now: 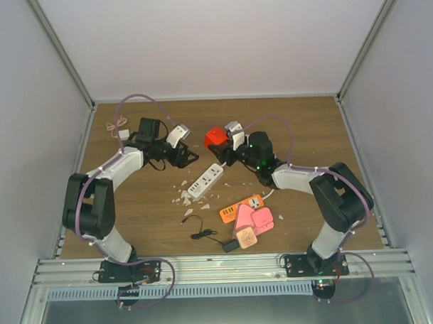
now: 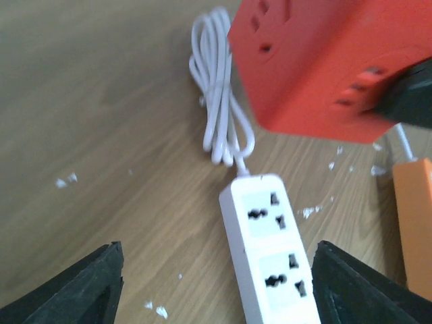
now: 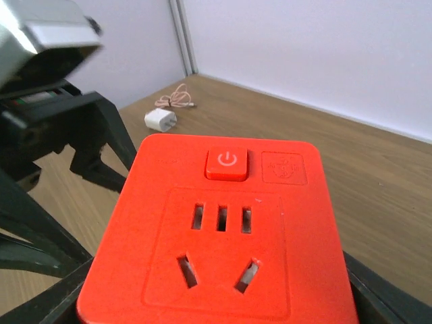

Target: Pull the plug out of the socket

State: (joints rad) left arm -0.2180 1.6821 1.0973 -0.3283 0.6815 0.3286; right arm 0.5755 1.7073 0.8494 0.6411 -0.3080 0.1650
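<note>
My right gripper (image 1: pixel 223 142) is clamped on the glossy red plastic cube socket (image 3: pixel 219 236), one black finger on each side. Its wrist view shows the smooth face with a square power button and moulded slots, detail too small to make out from overhead. My left gripper (image 2: pixel 216 283) has its fingers wide apart with nothing between them, and hovers over the white rectangular plastic power strip (image 2: pixel 270 250) on the wood-grain table (image 2: pixel 101 135). The bundled white cord (image 2: pixel 219 101) lies just beyond. Past the cube, left of my right gripper, a small white plug block (image 3: pixel 160 120) lies beside a coiled pink cable (image 3: pixel 177 98).
</note>
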